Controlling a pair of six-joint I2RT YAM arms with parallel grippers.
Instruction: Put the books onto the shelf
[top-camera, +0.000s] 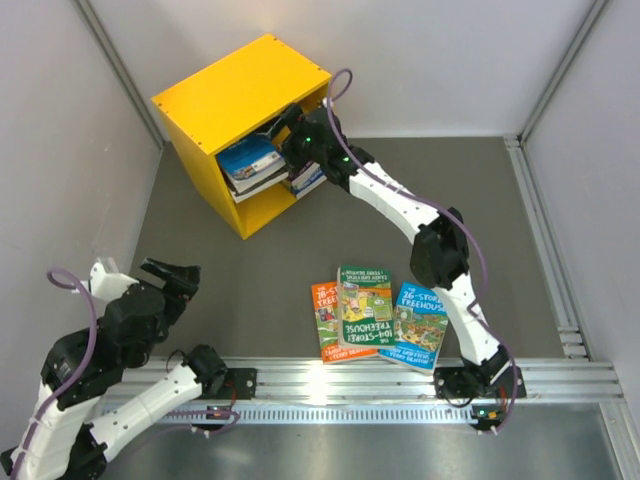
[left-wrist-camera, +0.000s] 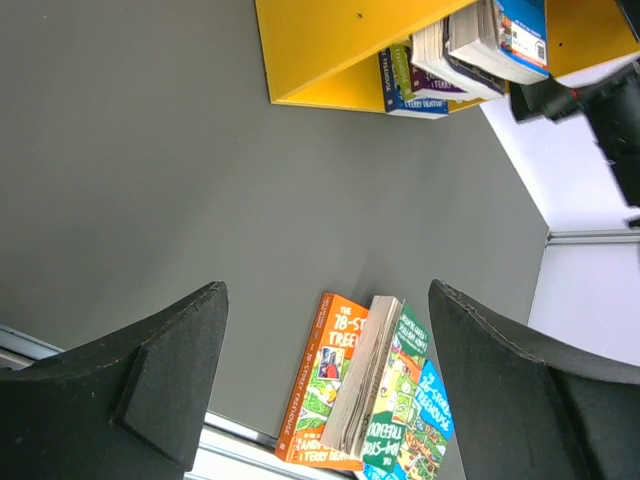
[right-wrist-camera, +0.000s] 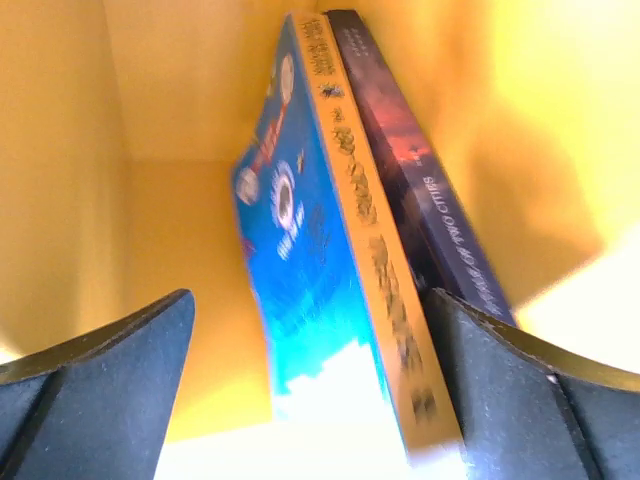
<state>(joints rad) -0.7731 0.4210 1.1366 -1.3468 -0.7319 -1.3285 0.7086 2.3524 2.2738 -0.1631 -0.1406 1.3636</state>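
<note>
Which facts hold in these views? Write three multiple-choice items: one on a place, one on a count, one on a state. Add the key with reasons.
1. Where are the right arm's fingers?
A. Inside the bright yellow boxy shelf
B. Raised in mid-air, far from any furniture
C. Down beside their own arm's base

2. How many thin colourful paperback books lie on the dark grey table?
A. One
B. Three
C. Five

3. How do the left arm's fingers stand?
A. Shut on a book
B. Open, holding nothing
C. Shut, empty

Key:
1 A: the right wrist view shows yellow walls all round.
2 B: orange, green and blue covers lie together, overlapping.
3 B: the left wrist view shows only table and distant books in the wide gap between them.
</note>
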